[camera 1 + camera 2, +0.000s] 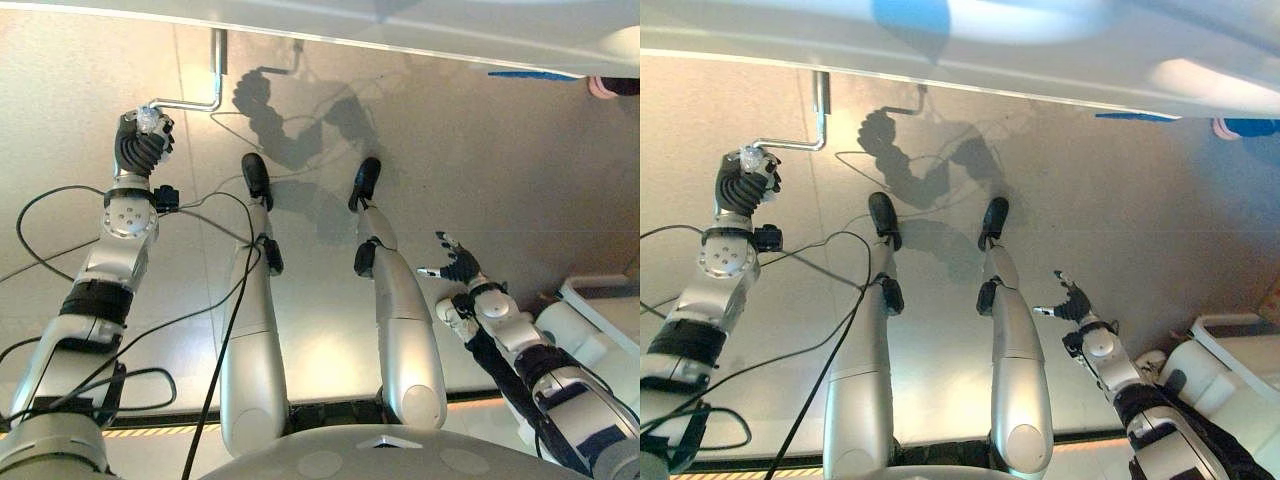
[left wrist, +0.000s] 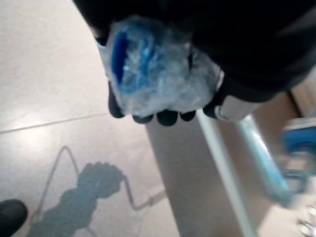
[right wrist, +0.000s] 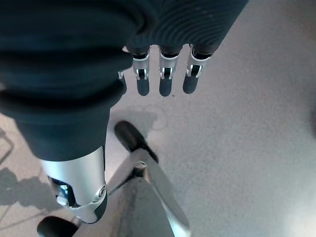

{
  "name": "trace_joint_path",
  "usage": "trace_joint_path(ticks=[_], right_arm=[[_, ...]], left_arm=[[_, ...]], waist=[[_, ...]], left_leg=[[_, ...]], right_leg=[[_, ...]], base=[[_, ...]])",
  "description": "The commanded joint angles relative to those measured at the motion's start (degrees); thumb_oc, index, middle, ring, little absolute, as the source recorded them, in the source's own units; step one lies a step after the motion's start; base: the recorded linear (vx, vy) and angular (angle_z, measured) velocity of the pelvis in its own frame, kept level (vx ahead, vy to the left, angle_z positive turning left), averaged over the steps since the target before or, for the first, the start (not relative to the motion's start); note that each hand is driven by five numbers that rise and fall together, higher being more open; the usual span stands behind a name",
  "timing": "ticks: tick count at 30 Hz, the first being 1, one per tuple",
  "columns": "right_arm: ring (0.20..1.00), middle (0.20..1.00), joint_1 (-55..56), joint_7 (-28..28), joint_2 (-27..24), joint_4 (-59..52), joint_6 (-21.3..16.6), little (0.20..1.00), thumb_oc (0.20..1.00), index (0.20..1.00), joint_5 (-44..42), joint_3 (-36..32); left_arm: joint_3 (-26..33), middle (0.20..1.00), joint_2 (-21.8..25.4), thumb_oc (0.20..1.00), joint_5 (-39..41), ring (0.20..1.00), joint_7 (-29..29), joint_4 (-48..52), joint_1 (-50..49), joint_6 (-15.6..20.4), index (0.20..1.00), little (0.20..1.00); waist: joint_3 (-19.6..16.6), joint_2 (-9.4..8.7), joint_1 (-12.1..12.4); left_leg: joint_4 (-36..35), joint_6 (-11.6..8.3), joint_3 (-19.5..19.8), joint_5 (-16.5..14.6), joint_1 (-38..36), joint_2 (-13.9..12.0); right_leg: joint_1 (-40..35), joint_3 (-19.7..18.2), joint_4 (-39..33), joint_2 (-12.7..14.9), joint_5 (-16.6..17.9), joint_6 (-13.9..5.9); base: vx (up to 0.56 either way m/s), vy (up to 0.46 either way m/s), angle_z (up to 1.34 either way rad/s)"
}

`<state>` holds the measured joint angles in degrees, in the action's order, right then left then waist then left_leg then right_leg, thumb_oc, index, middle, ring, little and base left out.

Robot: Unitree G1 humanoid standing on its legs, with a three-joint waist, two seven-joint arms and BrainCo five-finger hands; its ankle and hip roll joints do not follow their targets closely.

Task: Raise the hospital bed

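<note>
Two hands appear beneath the hospital bed [image 1: 420, 30], whose pale frame spans the far edge of the head views. Left hand [image 1: 143, 143], raised toward that edge, has its fingers curled tight round the grip of the metal crank handle [image 1: 190, 103]; the grip is wrapped in what looks like crinkled blue-tinted plastic [image 2: 148, 74], and the bent rod runs from it up to the bed frame. Right hand [image 1: 458, 264] hangs low on the robot's right, well apart from the crank, fingers straight and spread above the grey floor [image 1: 520, 170], holding nothing.
</note>
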<state>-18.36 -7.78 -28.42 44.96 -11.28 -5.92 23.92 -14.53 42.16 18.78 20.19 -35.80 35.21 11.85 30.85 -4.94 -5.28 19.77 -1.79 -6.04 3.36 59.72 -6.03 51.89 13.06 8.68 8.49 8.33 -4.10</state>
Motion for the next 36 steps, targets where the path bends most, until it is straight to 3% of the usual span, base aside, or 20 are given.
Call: trace_joint_path(ticks=[1, 7, 23, 29, 36], right_arm=[[1.0, 1.0, 1.4, -0.7, 0.0, -1.1, -0.6, 1.0, 1.0, 1.0, -1.2, 2.4], [1.0, 1.0, -1.0, -0.6, -0.9, -5.6, -0.8, 1.0, 1.0, 1.0, -3.6, 4.9], [1.0, 1.0, -4.0, -0.7, -0.8, -6.4, 0.0, 1.0, 1.0, 1.0, -4.3, 7.9], [1.0, 1.0, -4.7, -0.8, -1.2, -6.3, 0.1, 1.0, 1.0, 1.0, -3.4, 8.5], [1.0, 1.0, -2.6, -1.0, -1.9, -5.5, 0.5, 1.0, 1.0, 1.0, -1.7, 6.2]], left_arm=[[2.5, 0.2, 4.8, 0.2, -0.9, 0.2, 2.8, -1.5, 2.1, 0.5, 0.2, 0.2], [-5.6, 0.2, 3.0, 0.2, -2.4, 0.2, 1.2, -11.4, 11.8, -2.7, 0.2, 0.2], [-14.3, 0.2, -6.6, 0.2, -5.6, 0.2, -1.9, -9.8, 16.3, -3.7, 0.2, 0.2], [-16.8, 0.2, -9.6, 0.2, -4.2, 0.2, -2.9, -3.3, 16.4, -2.0, 0.2, 0.2], [-16.2, 0.2, -9.3, 0.2, 0.0, 0.2, -5.1, 13.5, 9.1, 1.0, 0.2, 0.2]], waist=[[-1.1, -4.73, -1.5], [-1.1, -5.97, -3.7], [-1.1, -6.02, -7.1], [-1.1, -5.89, -7.8], [-1.1, -3.13, -6.6]], left_leg=[[5.3, -0.12, -2.7, -7.8, -0.6, 4.2], [6.2, -0.03, -3.6, -7.6, 1.2, 3.1], [4.6, -0.39, -5.2, -5.4, 0.7, 1.1], [2.2, -1.42, -5.1, -3.5, -2.2, -0.2], [-2.7, -2.41, -4.7, -0.7, -6.0, 0.2]], right_leg=[[-1.7, -3.4, -1.2, 5.0, 1.0, -9.64], [1.6, -5.0, -1.2, 4.3, 1.6, -9.24], [7.0, -8.2, 3.4, 1.4, 0.4, -7.29], [6.8, -8.2, 5.5, -0.6, -0.8, -6.91], [5.2, -7.3, 6.3, -1.2, -1.8, -6.58]], base=[[0.0, 0.019, -0.07], [-0.01, -0.004, -0.1], [-0.01, -0.094, -0.1], [-0.03, -0.15, -0.05], [-0.01, -0.095, -0.01]])
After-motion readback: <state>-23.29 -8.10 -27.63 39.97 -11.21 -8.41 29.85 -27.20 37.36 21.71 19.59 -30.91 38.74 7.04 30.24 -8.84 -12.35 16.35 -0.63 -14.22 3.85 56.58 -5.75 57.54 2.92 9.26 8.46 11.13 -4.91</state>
